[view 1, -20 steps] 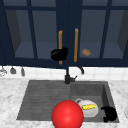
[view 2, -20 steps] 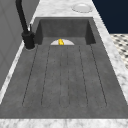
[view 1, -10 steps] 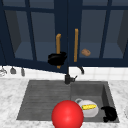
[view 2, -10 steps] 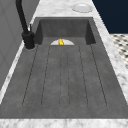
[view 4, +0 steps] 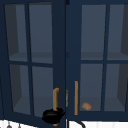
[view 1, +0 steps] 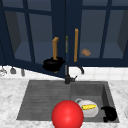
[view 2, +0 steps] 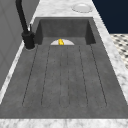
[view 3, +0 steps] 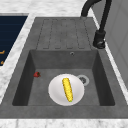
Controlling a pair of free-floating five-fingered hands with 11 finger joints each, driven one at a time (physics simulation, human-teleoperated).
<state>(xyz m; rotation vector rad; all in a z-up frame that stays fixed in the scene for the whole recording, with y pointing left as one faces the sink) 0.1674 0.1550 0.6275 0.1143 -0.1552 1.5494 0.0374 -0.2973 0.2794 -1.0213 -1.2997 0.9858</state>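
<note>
Cabinet handle (view 1: 55, 48), left hand (view 1: 53, 64) gripping, door ajar

Matt grey stone sink (view 1: 37, 100) (marble-look counter (view 1: 10, 100)), wooden handle (view 1: 55, 47)

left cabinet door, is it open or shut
Slightly open: the dark blue glass-paned left cabinet door sits askew, its lower edge dropping below the right door's, and the left hand has its fingers curled round the door's wooden handle.
</note>
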